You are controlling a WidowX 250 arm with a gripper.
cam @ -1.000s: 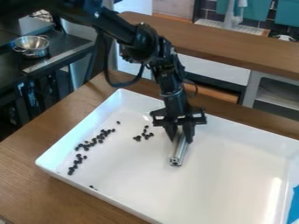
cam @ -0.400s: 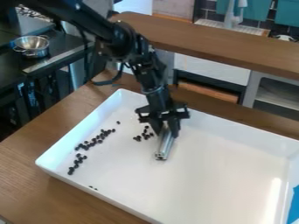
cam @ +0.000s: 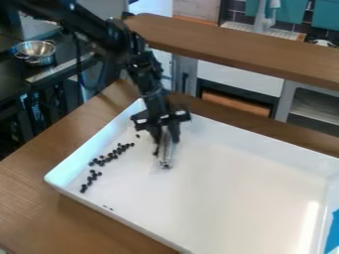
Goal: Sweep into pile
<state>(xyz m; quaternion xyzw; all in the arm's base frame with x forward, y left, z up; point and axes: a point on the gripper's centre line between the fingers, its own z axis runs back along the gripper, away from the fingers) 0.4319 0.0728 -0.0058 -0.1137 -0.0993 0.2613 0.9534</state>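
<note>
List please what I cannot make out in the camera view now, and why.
In the camera view:
- Behind the gripper and metal bar: they hide part of the tray, so any pieces there cannot be counted.
- The dark pieces: too small to tell what they are.
- The bar's upper end: hidden between the gripper's fingers.
- The blue thing: cut off by the right edge.

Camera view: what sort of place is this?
Probably a kitchen or kitchen-like lab: a metal colander on a dark counter at left, teal towels behind, and a white tray of small dark pieces on wood.
</note>
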